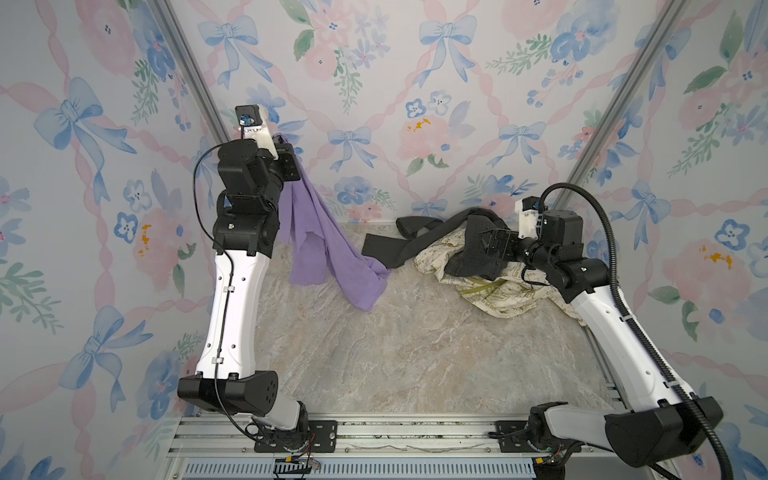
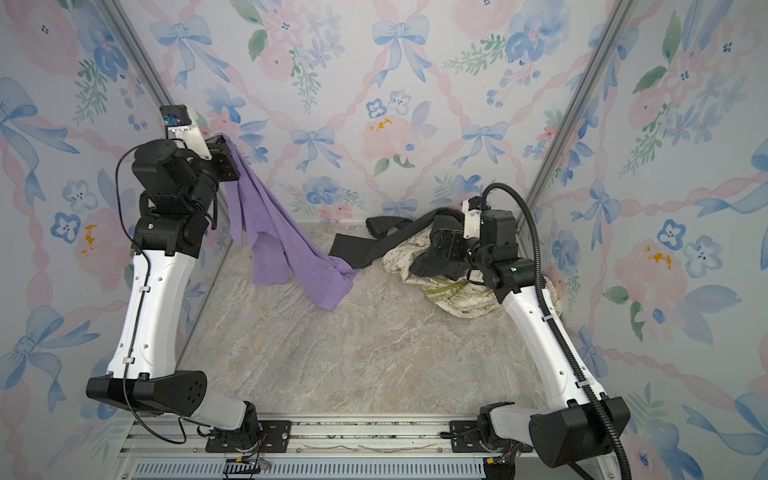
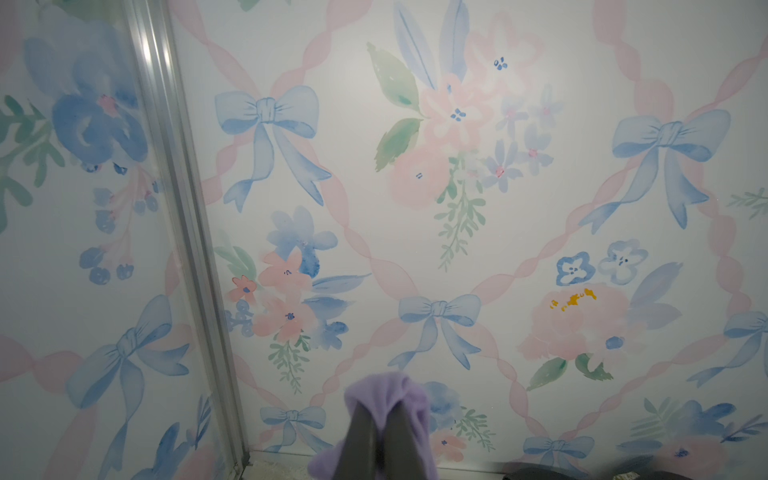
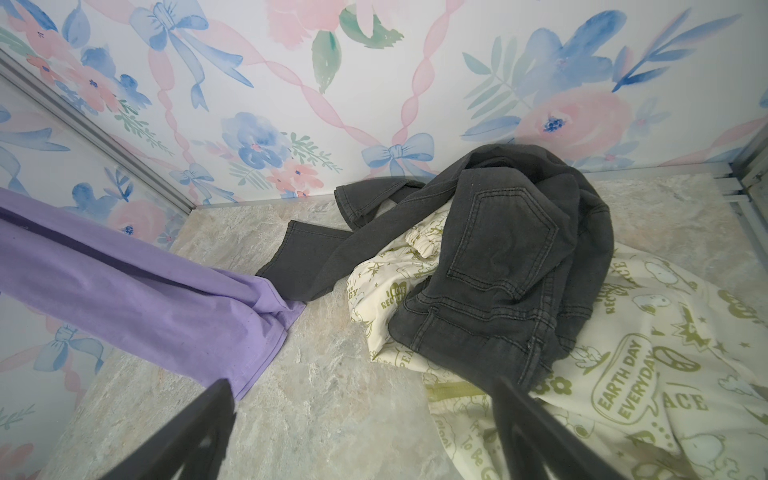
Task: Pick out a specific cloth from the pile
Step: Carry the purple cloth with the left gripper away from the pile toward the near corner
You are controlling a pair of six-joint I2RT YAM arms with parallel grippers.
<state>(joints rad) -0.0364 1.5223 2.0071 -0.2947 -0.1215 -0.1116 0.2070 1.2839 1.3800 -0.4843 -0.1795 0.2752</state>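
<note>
Cloth (image 1: 320,241): lavender, pinched at one bunched end in the left gripper (image 3: 382,419) and slung down and away from it toward the pile (image 1: 436,253); its far end rests on the table (image 1: 415,353), touching the pants leg (image 4: 303,262)
Pile: dark grey pants (image 4: 511,257) heaped on a cream printed fabric (image 4: 623,374), just below and ahead of the right gripper (image 4: 361,390), well apart from the left one
Left gripper: clamped on a small fold of lavender, high up near the back wall
Right gripper: fingers spread wide, holding nothing, above the pile's near edge
Risk, drag: the far end may tow the pants leg along if the two catch where they touch
Risk, slip: only a small fold is pinched, so a sharp pull could free it
Risk, snag: the spread fingers could hook the pants if they dip
Edges: corner post (image 3: 174,208) just beside the left gripper, wall straight ahead; little room that way
Open room: bare table below and behind both grippers, toward the arm bases; the safest way out looks to be back and away from the pile
</note>
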